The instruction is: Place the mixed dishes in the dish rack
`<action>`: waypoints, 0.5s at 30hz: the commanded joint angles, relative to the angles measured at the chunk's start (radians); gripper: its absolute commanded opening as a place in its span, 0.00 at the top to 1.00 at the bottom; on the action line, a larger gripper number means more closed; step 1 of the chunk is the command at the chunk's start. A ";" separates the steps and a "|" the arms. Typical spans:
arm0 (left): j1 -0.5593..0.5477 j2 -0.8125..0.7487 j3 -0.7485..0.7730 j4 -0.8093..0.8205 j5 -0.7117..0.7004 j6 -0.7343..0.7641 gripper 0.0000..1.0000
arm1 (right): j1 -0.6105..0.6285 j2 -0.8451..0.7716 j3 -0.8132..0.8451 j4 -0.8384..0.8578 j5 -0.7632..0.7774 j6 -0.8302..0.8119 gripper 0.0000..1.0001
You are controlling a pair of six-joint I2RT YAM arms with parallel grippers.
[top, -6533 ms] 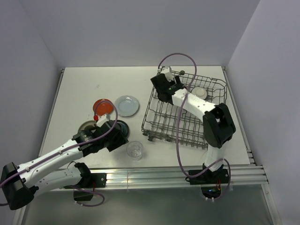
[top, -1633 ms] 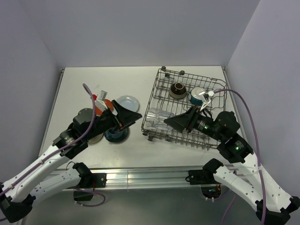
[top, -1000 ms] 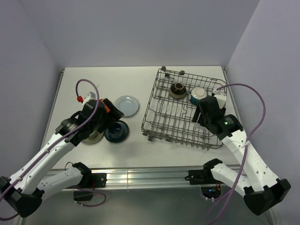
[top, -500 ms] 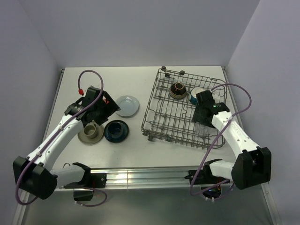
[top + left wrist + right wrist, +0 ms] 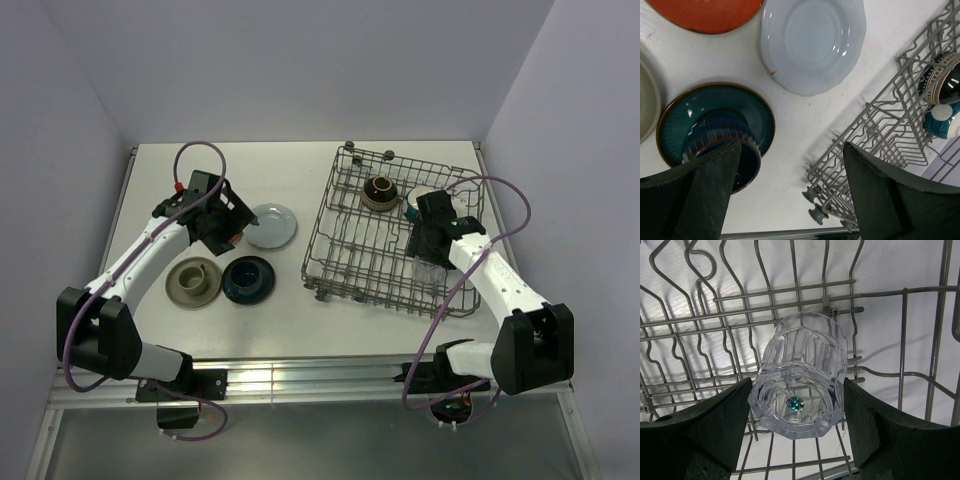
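Between the right gripper's fingers, low in the dish rack, the glass cup was clamped on both sides, best seated steady on the wires before letting go; left gripper gaped wide, empty.

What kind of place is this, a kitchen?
Probably a robot test bench, not a kitchen: a white table boxed by plain walls, two robot arms bolted at its edge, and a dish rack.

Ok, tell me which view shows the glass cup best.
Right wrist view: the glass cup fills the centre, its facets clear, over the dish rack wires. The top view shows only a faint clear shape. The left wrist view doesn't show it.
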 commanded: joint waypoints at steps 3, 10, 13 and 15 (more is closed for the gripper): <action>0.030 0.068 0.065 0.046 0.033 0.020 0.11 | -0.004 -0.025 -0.009 0.026 0.000 -0.007 0.20; 0.038 0.078 0.001 0.057 0.010 0.005 0.13 | 0.033 -0.146 0.006 -0.022 0.004 0.003 0.01; 0.038 0.046 -0.042 0.055 0.006 0.004 0.13 | 0.057 -0.184 0.025 -0.051 0.015 0.013 0.00; 0.038 0.013 -0.070 0.054 0.006 0.000 0.14 | 0.067 -0.209 0.037 -0.066 0.017 0.017 0.00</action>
